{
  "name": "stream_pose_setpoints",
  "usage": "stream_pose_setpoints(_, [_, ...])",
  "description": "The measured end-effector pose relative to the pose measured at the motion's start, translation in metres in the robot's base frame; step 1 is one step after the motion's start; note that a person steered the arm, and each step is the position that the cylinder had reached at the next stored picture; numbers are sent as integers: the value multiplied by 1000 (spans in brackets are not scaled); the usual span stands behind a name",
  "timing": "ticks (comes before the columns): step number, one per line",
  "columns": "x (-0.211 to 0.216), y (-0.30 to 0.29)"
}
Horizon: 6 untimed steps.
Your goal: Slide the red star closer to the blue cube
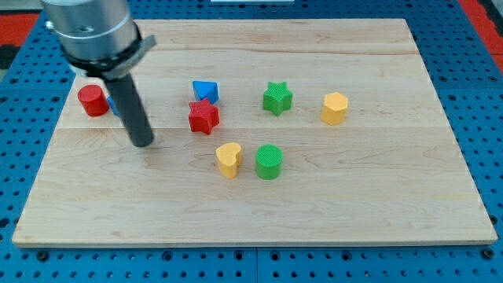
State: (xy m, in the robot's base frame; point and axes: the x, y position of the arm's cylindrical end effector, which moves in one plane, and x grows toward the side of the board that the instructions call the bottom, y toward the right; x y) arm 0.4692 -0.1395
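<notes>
The red star (203,116) lies left of the board's middle, touching or nearly touching a blue wedge-shaped block (205,91) just above it. A second blue block (114,107) shows only as a sliver behind the rod, next to a red cylinder (92,101) at the view's left; its shape cannot be made out. My tip (142,145) rests on the board to the left of the red star and slightly lower, about a block's width or two away, and below-right of the hidden blue block. It touches no block.
A green star (277,97) and a yellow hexagonal block (334,108) lie to the right of the red star. A yellow heart (229,159) and a green cylinder (269,162) sit side by side below it. The wooden board (377,212) rests on a blue perforated surface.
</notes>
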Motion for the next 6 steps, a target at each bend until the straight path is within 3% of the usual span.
stream_pose_setpoints(2, [0, 104])
stream_pose_setpoints(3, [-11, 124])
stream_pose_setpoints(6, [-51, 50])
